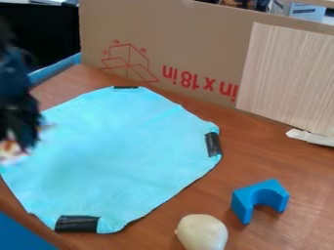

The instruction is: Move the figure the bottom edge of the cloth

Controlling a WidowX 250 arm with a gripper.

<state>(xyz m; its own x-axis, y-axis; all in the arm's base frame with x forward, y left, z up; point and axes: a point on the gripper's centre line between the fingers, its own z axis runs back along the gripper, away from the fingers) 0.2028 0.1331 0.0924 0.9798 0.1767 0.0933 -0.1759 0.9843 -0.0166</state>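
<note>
At the left edge, my dark gripper (23, 139) hangs over the left part of the light blue cloth (124, 156), blurred. It is shut on the figure (10, 150), a small white, orange and red thing at its lower end, partly hidden by the gripper. The cloth lies spread out, with black tape at its far, right and near edges. I cannot tell whether the figure touches the cloth.
A blue block with a curved notch (242, 201) stands on the brown table (313, 171) at the right. A pale rounded object (202, 233) sits at the near edge. Behind the cloth rises a cardboard wall (196, 44) with a wood-grain panel (287, 78).
</note>
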